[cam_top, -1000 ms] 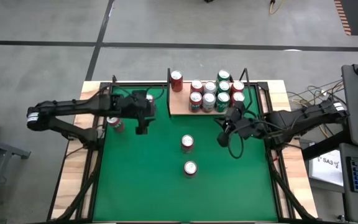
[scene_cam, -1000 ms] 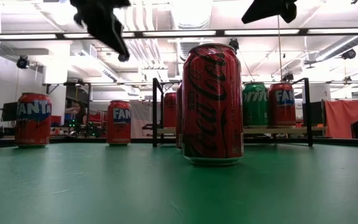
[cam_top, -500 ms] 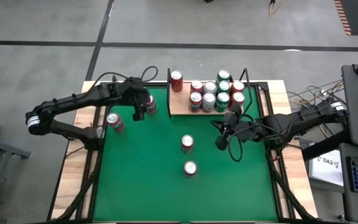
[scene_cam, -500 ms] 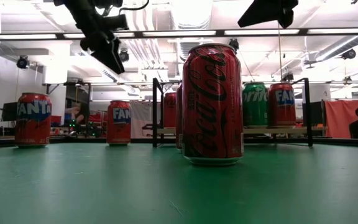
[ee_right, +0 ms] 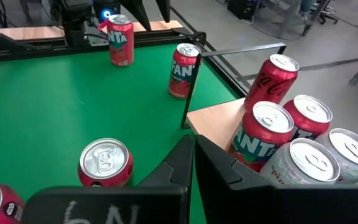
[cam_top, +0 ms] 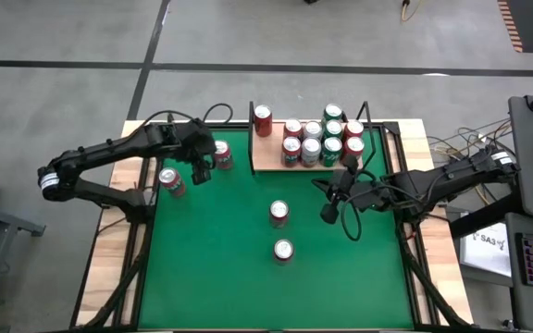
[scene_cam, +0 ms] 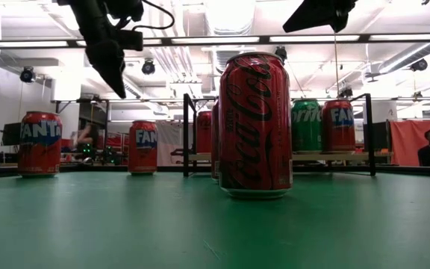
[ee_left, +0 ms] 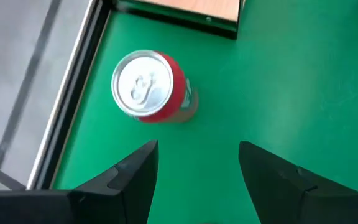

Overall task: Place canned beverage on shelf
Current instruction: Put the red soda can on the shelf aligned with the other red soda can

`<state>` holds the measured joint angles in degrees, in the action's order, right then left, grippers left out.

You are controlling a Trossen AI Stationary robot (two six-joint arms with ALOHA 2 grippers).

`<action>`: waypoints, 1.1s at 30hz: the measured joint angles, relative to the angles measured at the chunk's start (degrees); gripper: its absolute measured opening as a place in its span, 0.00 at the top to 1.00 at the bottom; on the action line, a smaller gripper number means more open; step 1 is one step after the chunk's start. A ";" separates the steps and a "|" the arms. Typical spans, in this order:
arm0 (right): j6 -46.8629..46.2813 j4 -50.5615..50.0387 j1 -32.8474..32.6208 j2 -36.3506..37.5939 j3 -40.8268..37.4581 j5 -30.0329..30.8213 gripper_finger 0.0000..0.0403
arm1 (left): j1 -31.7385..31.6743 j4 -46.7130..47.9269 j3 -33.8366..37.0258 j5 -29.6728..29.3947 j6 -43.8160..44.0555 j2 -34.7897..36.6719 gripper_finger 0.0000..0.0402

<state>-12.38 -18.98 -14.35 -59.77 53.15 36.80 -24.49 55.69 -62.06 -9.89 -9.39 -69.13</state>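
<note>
Since a second ago the left gripper (cam_top: pixel 199 172) has swung away from the table's middle toward its left rear, and now hangs empty, fingers (ee_left: pixel 135 177) parted, just above and beside a red Fanta can (ee_left: pixel 149 87). Bare green felt (cam_top: pixel 220 240) lies between that can and the shelf (cam_top: pixel 268 158), whose black upright (ee_right: pixel 188 87) stands just past it. A second can (cam_top: pixel 170 181) stands near the left edge. The right gripper (cam_top: pixel 328 212), pinched shut and empty, waits near the shelf's front.
</note>
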 joint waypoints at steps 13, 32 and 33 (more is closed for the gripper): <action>-0.48 -0.02 0.00 -0.38 -0.04 -0.04 0.98 | 6.18 0.69 -0.02 0.07 3.88 0.23 0.48; -0.48 -0.02 0.00 -0.46 -0.02 -0.07 0.98 | 18.02 3.07 -0.04 0.09 16.57 0.16 0.48; -0.48 -0.02 0.00 -0.46 -0.04 -0.04 0.98 | 18.12 3.07 -0.04 0.09 16.57 0.16 0.48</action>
<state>-12.86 -19.00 -14.35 -60.23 53.10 36.75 -6.37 58.76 -62.11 -9.80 7.18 -68.97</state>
